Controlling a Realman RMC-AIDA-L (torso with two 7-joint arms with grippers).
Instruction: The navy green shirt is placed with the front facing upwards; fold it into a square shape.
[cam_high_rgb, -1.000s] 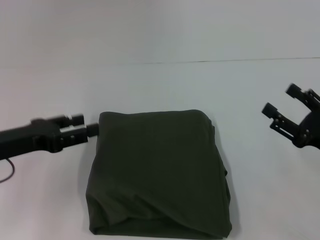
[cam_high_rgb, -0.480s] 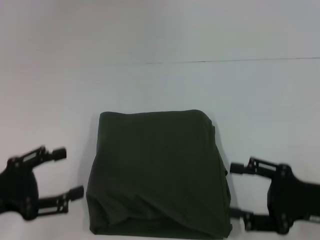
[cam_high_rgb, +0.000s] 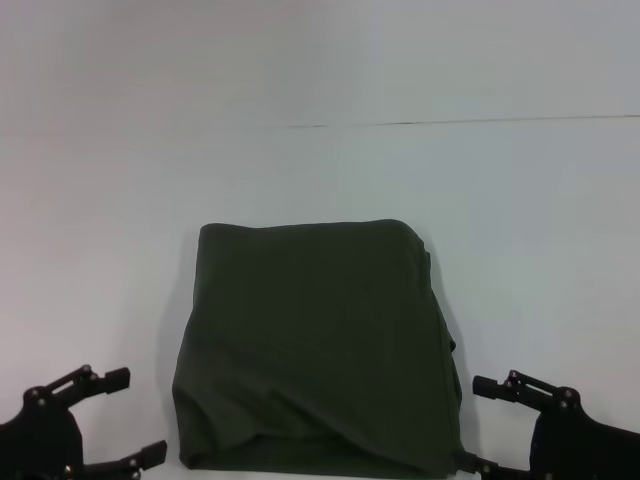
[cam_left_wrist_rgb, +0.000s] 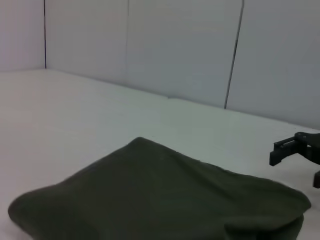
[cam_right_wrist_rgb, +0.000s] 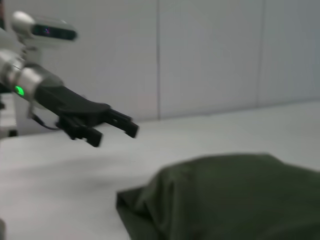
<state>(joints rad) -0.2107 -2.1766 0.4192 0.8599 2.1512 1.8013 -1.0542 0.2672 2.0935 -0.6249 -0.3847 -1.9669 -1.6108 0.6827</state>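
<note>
The dark green shirt (cam_high_rgb: 315, 345) lies folded into a rough square on the white table (cam_high_rgb: 320, 170), plain olive side up. Its lettering and collar are hidden. My left gripper (cam_high_rgb: 135, 417) is open and empty at the near left, just off the shirt's near left corner and not touching it. My right gripper (cam_high_rgb: 478, 425) is open and empty at the near right, close beside the shirt's near right corner. The left wrist view shows the shirt (cam_left_wrist_rgb: 160, 200) with the right gripper (cam_left_wrist_rgb: 296, 164) beyond it. The right wrist view shows the shirt (cam_right_wrist_rgb: 225, 195) and the left gripper (cam_right_wrist_rgb: 112, 131).
The table's far edge (cam_high_rgb: 450, 122) meets a pale wall. The wall panels (cam_left_wrist_rgb: 180, 45) stand behind the table in the wrist views.
Both arms have drawn back towards the table's near edge, from beside the shirt's far corners to beside its near corners. The shirt has not moved.
</note>
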